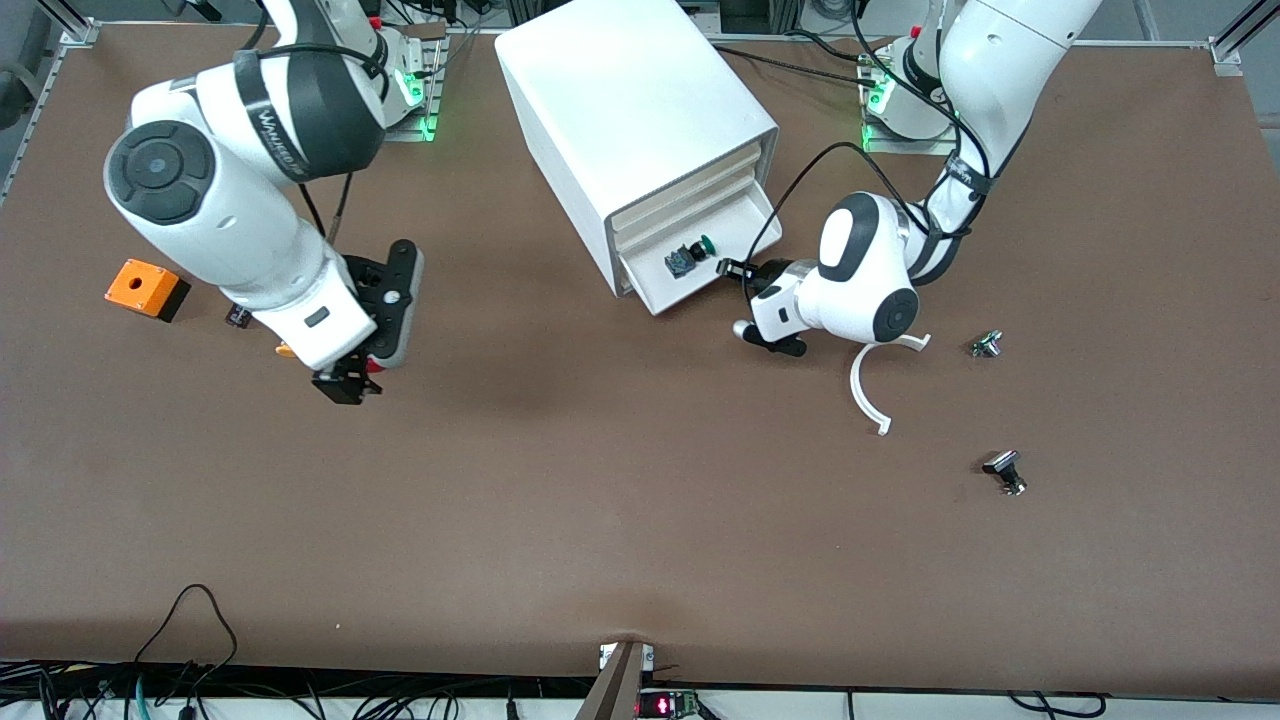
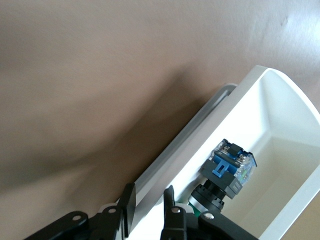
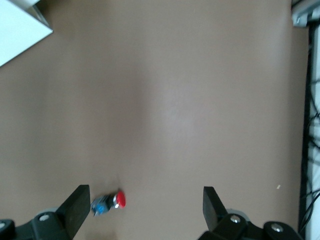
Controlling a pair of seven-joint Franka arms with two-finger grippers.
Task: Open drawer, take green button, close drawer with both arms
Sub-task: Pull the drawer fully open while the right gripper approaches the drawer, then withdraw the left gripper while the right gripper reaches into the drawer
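The big white cabinet (image 1: 630, 110) stands at the robots' edge of the table. Its bottom drawer (image 1: 664, 296) is pulled out. The green-capped button (image 1: 692, 257) lies on its side in the drawer and shows close up in the left wrist view (image 2: 227, 172). My left gripper (image 1: 730, 268) is at the drawer's front lip, near the middle of its length. In the left wrist view (image 2: 149, 202) its fingers sit close together, with the drawer's lip (image 2: 200, 125) between them. My right gripper (image 1: 350, 385) is open and empty over the table, with its fingers (image 3: 77, 202) wide apart.
A red-capped pushbutton (image 3: 112, 201) lies on the table under my right gripper. An orange box (image 1: 147, 288) sits toward the right arm's end. A white curved piece (image 1: 868, 392) and two small metal parts (image 1: 987, 344) (image 1: 1005, 470) lie toward the left arm's end.
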